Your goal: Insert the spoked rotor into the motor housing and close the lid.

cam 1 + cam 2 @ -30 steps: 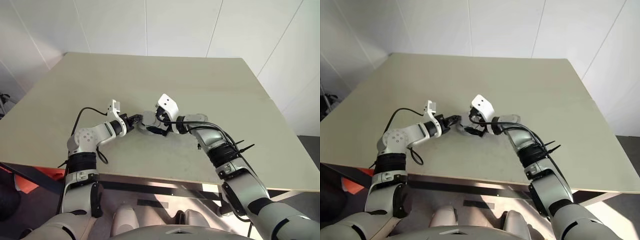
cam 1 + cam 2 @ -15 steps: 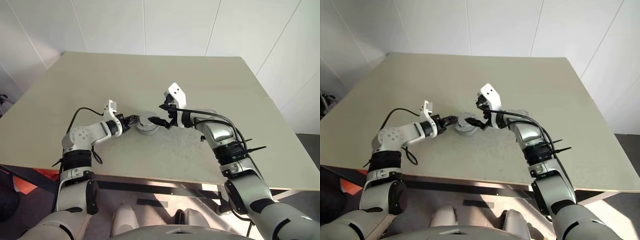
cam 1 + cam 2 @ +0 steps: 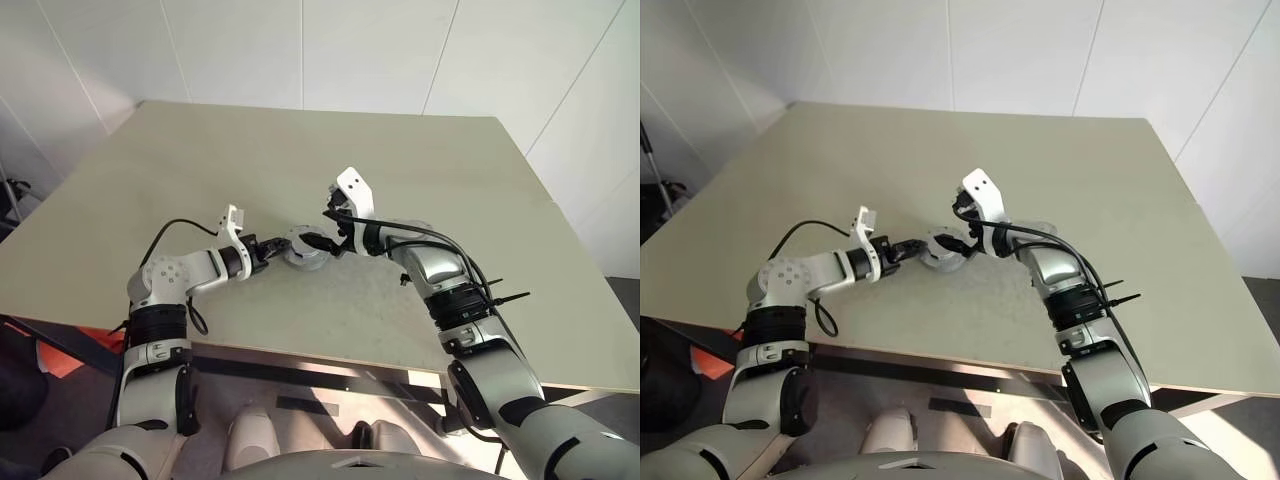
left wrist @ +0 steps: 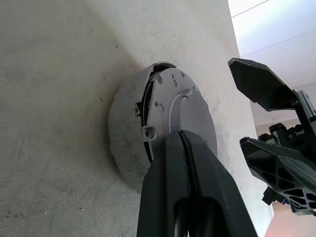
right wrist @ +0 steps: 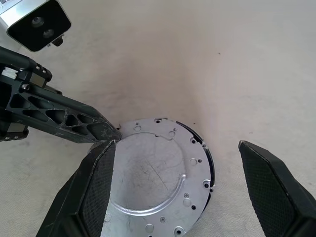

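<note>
The silver-grey lid lies on top of the motor housing, slightly off-centre, with a dark crescent gap along one edge. The spoked rotor is hidden. My left gripper is shut with nothing between its fingers, and its tips rest at the lid's rim. From the other side, my right gripper hangs open just above the lid, one finger on each side of it, touching nothing. In the head views the housing sits mid-table between the left gripper and the right gripper.
The beige table stretches wide behind and to both sides of the housing. Its front edge runs close below my arms. White wall panels stand behind the table.
My right gripper has lifted and drawn back to the right, uncovering the lid it was over. The left gripper stays at the lid's rim. The head view has shifted slightly.
</note>
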{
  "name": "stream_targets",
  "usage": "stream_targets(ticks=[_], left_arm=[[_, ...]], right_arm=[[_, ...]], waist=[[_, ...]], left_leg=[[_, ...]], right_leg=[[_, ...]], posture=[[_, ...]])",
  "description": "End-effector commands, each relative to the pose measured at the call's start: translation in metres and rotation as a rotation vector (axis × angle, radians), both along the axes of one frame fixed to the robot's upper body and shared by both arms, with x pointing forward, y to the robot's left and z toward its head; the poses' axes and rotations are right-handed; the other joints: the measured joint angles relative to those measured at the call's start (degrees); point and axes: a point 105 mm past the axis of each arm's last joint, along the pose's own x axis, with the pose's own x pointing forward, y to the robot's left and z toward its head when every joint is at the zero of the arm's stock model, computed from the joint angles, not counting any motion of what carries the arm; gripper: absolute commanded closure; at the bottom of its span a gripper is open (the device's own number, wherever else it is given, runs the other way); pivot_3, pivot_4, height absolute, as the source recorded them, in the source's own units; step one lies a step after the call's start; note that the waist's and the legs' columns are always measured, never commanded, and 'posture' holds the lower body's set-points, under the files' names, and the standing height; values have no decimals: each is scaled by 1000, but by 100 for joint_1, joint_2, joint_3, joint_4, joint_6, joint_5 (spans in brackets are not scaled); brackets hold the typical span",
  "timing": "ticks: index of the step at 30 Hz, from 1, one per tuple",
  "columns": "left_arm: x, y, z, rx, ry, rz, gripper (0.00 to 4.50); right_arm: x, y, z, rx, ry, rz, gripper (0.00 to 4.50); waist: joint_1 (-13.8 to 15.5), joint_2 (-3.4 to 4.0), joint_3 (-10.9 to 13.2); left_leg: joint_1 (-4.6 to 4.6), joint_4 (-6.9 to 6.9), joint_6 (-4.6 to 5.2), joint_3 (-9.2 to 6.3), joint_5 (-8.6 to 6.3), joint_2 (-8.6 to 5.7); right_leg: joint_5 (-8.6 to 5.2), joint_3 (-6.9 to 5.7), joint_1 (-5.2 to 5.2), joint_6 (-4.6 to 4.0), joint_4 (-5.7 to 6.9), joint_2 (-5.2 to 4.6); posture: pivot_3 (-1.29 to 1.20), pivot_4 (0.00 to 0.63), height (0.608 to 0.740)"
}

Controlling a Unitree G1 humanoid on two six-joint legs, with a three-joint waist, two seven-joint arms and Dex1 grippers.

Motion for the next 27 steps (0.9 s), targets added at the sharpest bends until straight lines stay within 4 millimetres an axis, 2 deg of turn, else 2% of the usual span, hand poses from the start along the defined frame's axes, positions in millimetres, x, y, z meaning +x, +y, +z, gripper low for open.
stream_targets(ticks=[1,5,9,11,16,27], left_arm=[[0,5,-2,27,0,10,4500],[2,11,2,22,-24,43,4500],[7,35,43,-67,-194,88,4500],[7,44,49,-63,-220,102,4500],[6,57,51,-37,-233,123,4500],[-2,45,50,-43,-248,87,4500]], right_arm=[[3,3,17,8,-64,21,16],[-3,8,21,27,-81,82,16],[-13,15,23,25,-127,168,16],[-15,18,18,14,-130,184,16],[-18,27,5,1,-109,195,16],[-5,26,-20,-35,-69,130,16]], waist=[[-7,0,0],[-15,0,0],[-41,-2,1],[-69,-2,2],[-128,-2,2],[-167,-3,2]], left_leg=[[1,-1,0,0,0,0],[2,-2,-1,0,0,2],[-1,-2,-1,0,1,6],[-1,-2,-2,0,1,12],[-2,-2,-2,0,1,9],[-1,2,-2,0,1,10]], right_leg=[[0,0,-1,0,0,1],[0,0,-2,0,0,2],[0,0,-7,0,1,7],[0,-2,-8,0,1,14],[0,-2,-8,-1,1,11],[0,-2,-7,-1,5,11]], posture=[[0,0,740],[0,0,740],[0,0,740],[0,0,740],[0,0,740],[0,0,740]])
